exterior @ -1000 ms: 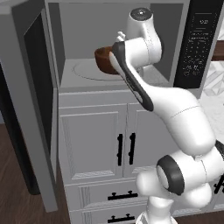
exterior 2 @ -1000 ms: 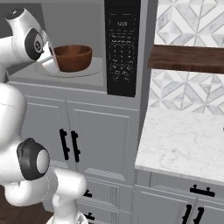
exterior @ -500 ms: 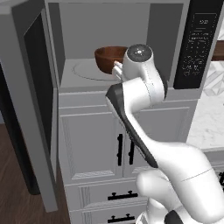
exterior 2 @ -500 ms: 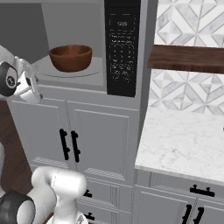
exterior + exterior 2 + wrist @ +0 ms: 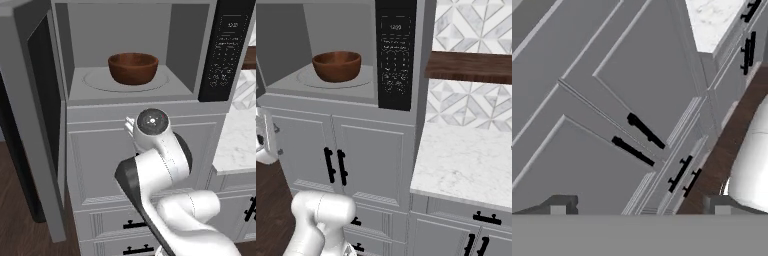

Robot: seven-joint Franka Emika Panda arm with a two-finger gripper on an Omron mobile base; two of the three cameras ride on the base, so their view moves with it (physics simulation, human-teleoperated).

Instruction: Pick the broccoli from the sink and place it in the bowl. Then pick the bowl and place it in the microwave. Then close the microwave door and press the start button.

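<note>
Bowl (image 5: 133, 68) sits upright on the round turntable (image 5: 100, 80) inside the microwave (image 5: 135, 95), rim up, reddish-brown, with no long axis to speak of; whether the broccoli lies inside it cannot be told. In the left base view the microwave door (image 5: 35, 130) stands swung open at the left. The right base view adds the marble bench (image 5: 471, 165) and a dark wooden shelf (image 5: 471, 66) to the right of the black control panel (image 5: 396, 55). The hand view looks at grey cabinet doors (image 5: 637, 100) with black handles (image 5: 638, 140); the end effector (image 5: 639, 210) holds nothing, its tips spread wide.
</note>
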